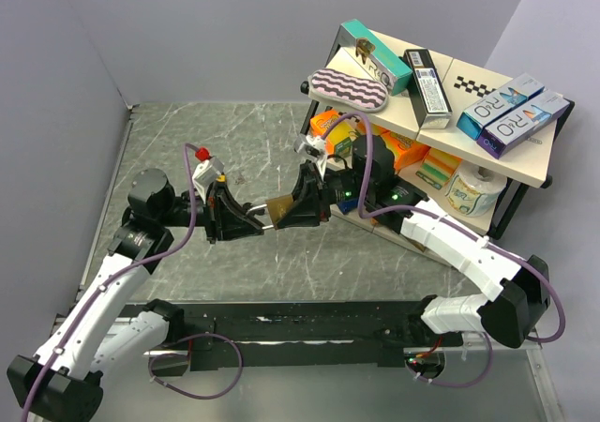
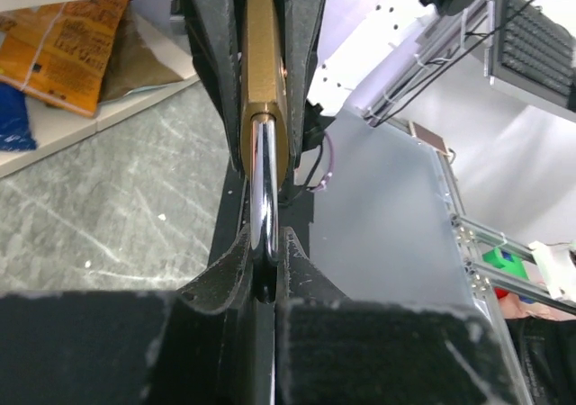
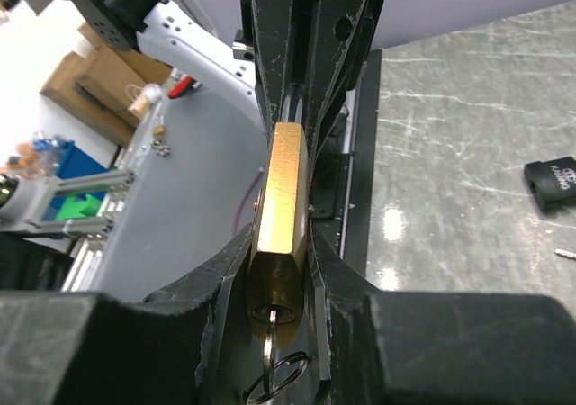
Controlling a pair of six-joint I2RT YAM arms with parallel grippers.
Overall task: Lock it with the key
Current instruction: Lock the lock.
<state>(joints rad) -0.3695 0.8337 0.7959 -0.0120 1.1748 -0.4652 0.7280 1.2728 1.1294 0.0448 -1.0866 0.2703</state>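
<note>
A brass padlock (image 1: 278, 208) hangs above the table between my two grippers. My left gripper (image 1: 251, 218) is shut on its steel shackle (image 2: 263, 189), with the brass body (image 2: 264, 72) beyond my fingertips. My right gripper (image 1: 298, 206) is shut on the padlock body (image 3: 281, 189) from the other end. The key (image 3: 273, 337) sits in the keyhole on the lock's bottom face, inside my right jaws, and its wire ring (image 3: 281, 376) hangs below it. In the left wrist view the right gripper's black fingers (image 2: 297, 45) clamp the body.
A low shelf (image 1: 441, 113) at the back right carries several boxes, with packets and a paper roll (image 1: 469, 189) beneath it. A small black object (image 3: 549, 182) lies on the marble tabletop (image 1: 234, 141). The table's near rail (image 1: 281, 319) runs below the arms.
</note>
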